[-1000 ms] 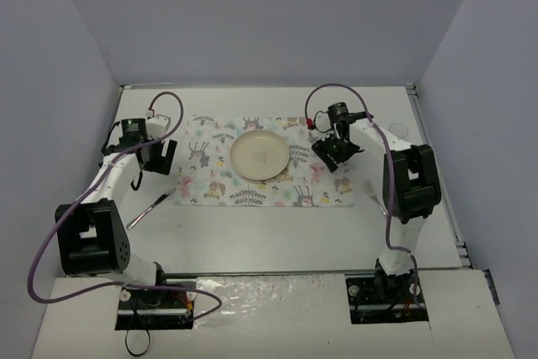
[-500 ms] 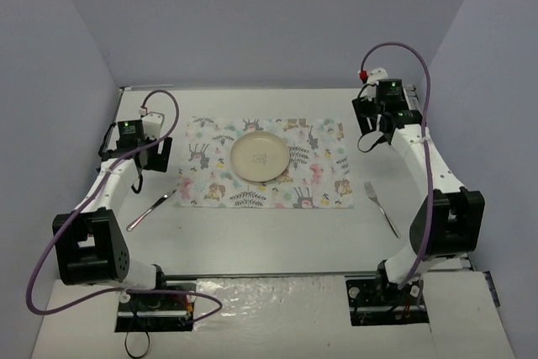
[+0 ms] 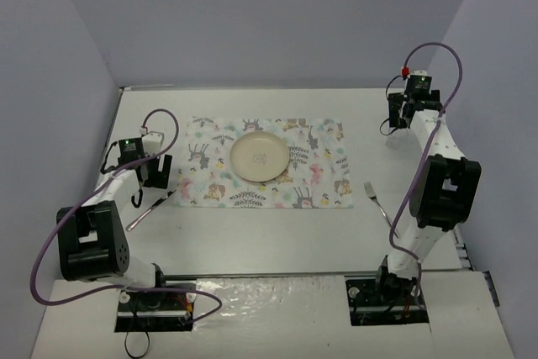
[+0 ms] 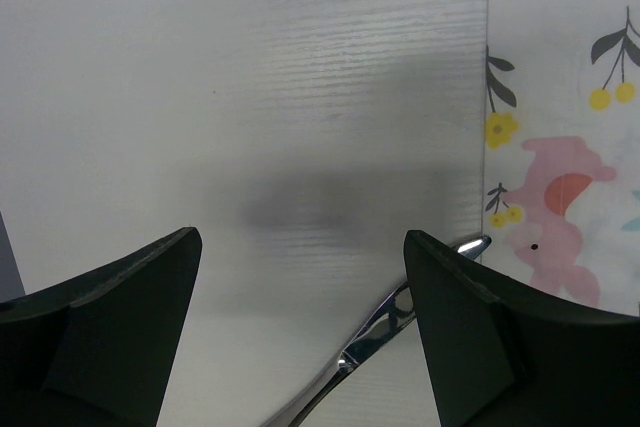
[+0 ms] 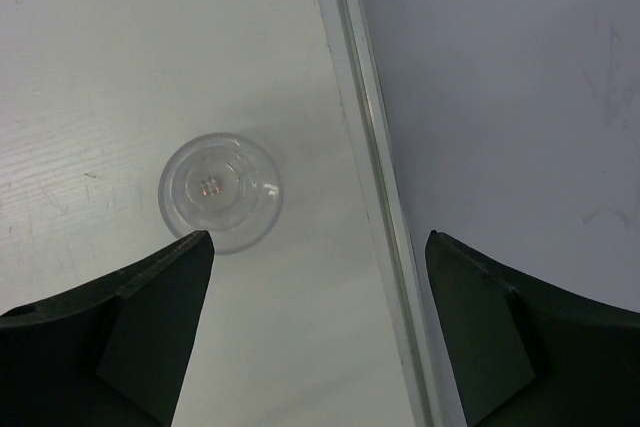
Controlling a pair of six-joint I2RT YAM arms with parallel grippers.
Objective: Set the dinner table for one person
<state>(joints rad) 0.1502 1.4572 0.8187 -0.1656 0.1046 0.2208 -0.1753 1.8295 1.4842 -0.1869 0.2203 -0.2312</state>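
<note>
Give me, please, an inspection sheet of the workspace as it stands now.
Surface: white table, matte and plain.
Job's things: floral placemat with a plate at its middle; fork on the table to its right; silver utensil by its left edge; clear cup near the table's far right edge.
Clutter: nothing seen.
Grippers: left gripper open above the utensil; right gripper open above the cup; both hold nothing.
Cables: purple cables loop off both arms, touching no item.
Surroundings: grey walls on three sides; metal rail along the table's right edge.
</note>
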